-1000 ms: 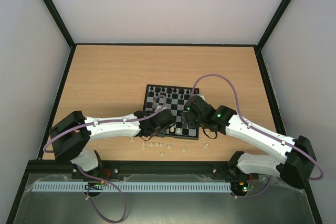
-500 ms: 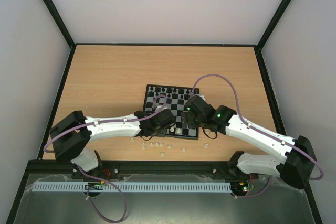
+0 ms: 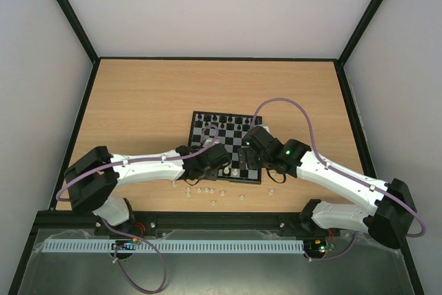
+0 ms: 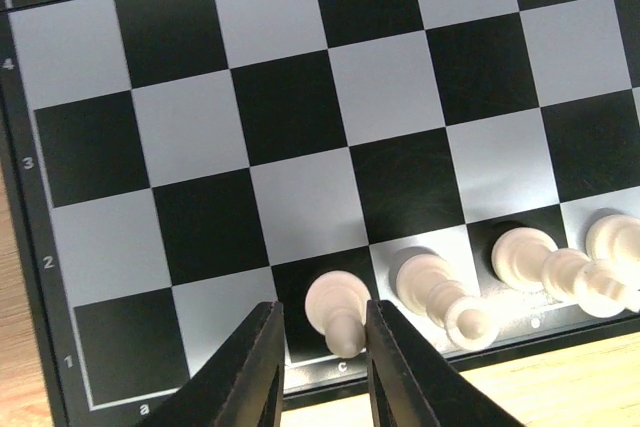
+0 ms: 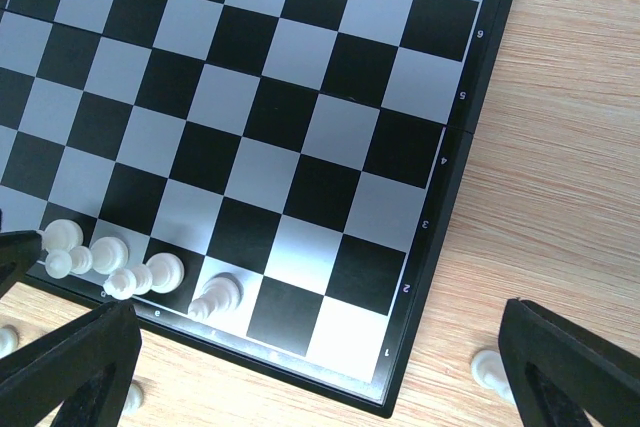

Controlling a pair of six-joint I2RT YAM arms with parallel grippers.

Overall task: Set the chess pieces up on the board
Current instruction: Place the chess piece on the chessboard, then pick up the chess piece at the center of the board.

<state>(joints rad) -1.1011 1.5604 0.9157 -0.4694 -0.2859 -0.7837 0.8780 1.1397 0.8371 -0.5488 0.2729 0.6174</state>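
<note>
The board (image 3: 219, 144) lies between the two arms, with black chess pieces (image 3: 221, 117) along its far rows. In the left wrist view a white piece (image 4: 338, 299) stands on the near-row square marked c of the board (image 4: 290, 117). My left gripper (image 4: 321, 315) is narrowly open around it, with a clear gap on the left side. More white pieces (image 4: 432, 289) stand to its right. My right gripper (image 5: 318, 315) hangs wide open and empty over the board's (image 5: 300, 127) near right corner, where white pieces (image 5: 165, 272) fill part of the near row.
Several loose white pieces (image 3: 210, 190) lie on the wooden table in front of the board, one (image 3: 271, 191) off its near right corner, seen as a white piece (image 5: 490, 369) beside the right finger. Black frame rails border the table.
The left jaws have parted slightly from the white piece on the c square. Neither arm has visibly moved.
</note>
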